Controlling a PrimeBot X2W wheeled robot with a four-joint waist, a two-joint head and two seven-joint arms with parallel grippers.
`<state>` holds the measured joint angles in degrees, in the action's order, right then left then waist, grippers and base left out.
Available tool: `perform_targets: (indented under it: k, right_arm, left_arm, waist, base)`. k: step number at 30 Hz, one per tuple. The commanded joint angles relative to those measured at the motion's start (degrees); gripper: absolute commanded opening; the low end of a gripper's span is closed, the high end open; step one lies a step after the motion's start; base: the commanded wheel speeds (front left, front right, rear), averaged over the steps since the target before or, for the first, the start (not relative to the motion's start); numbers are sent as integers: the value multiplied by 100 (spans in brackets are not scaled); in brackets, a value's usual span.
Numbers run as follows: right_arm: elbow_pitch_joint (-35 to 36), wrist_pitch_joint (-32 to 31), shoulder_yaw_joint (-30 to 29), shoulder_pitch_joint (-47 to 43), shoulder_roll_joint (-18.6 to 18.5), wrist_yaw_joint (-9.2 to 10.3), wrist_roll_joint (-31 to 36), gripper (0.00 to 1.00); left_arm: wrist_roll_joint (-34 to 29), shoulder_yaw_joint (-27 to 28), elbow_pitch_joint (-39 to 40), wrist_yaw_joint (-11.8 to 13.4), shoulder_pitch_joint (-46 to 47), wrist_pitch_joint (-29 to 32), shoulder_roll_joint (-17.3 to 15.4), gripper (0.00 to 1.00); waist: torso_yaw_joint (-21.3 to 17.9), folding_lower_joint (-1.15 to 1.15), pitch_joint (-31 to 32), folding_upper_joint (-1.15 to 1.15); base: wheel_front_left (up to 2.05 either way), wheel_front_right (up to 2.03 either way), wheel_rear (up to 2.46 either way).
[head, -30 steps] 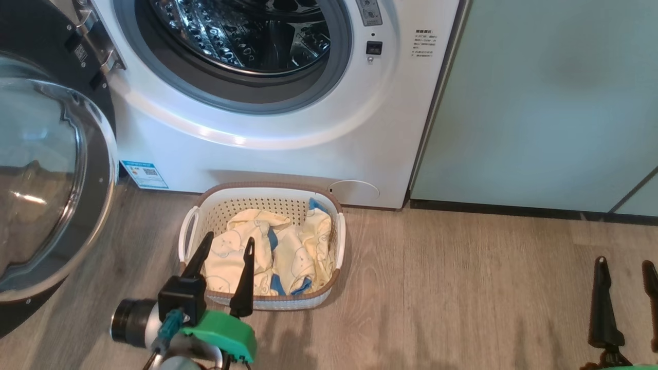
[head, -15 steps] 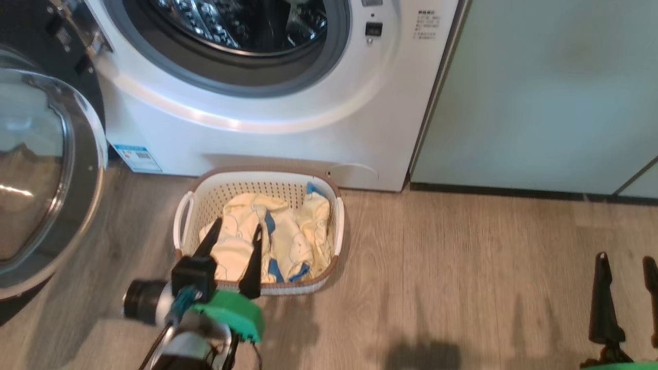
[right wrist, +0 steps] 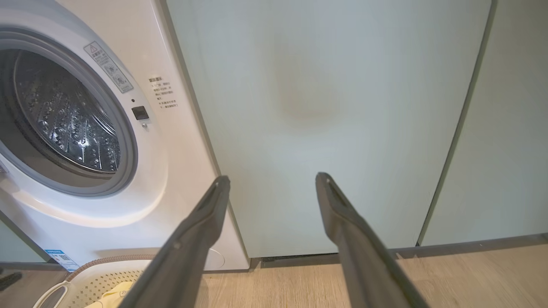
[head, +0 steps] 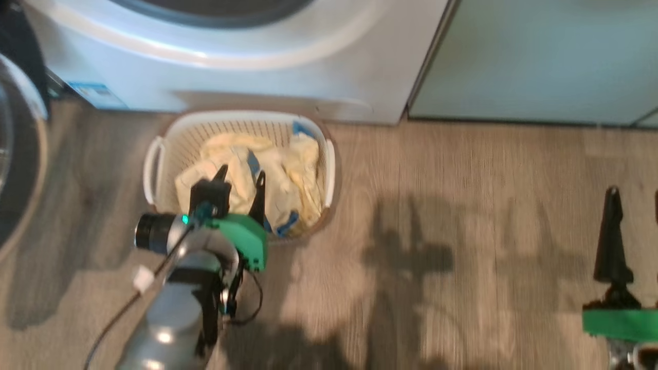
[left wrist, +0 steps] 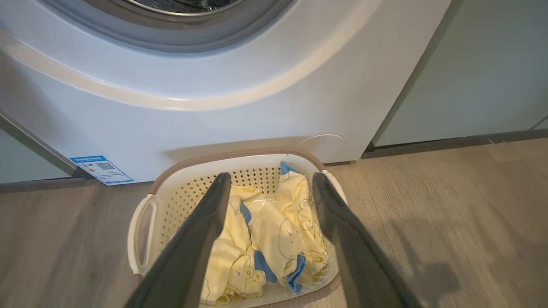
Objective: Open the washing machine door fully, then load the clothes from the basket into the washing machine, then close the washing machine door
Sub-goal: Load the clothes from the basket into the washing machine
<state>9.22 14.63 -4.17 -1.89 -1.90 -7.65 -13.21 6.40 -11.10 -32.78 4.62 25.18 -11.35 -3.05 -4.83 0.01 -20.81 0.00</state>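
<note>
Your left fingers (left wrist: 205, 222) stood apart over the basket (left wrist: 188, 192)'s clothes (left wrist: 282, 231), empty | right fingers (right wrist: 201, 231) apart, empty | head camera had dipped since earlier.

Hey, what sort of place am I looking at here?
Most likely a home laundry area: a white front-loading washing machine, a basket of clothes on the wood-look floor before it, and pale green cabinet doors alongside.
</note>
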Motion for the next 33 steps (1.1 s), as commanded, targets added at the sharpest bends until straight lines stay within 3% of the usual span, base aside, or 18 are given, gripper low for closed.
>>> perform_targets:
  k: [1, 6, 17, 24, 33]
  right_arm:
    - [226, 37, 122, 239, -98, 16, -56, 100]
    - [309, 37, 185, 611, -98, 16, -175, 100]
    - [484, 37, 430, 1096, -98, 16, -413, 100]
    - [580, 37, 651, 1371, -98, 16, -690, 100]
    - [719, 37, 913, 1544, -98, 16, -975, 100]
  left_arm:
    - [40, 143, -148, -61, 358, -58, -75, 100]
    - [183, 97, -1507, -321, 1318, -46, -57, 100]
    - [456, 78, -3188, -861, 2501, 250, -149, 100]
    - [556, 116, -3717, -947, 3110, 391, -441, 100]
    - [703, 220, -3967, -880, 3563, 629, -858, 100]
  waist:
    - [-182, -1, -482, 0]
    - [-377, -1, -1171, 0]
    - [-732, -1, -2099, 0]
    - [-1085, -1, -2714, 0]
    - [-1525, -1, -3244, 0]
  base:
    - [0, 0, 0]
    - [0, 0, 0]
    - [0, 0, 0]
    - [0, 0, 0]
    - [0, 0, 0]
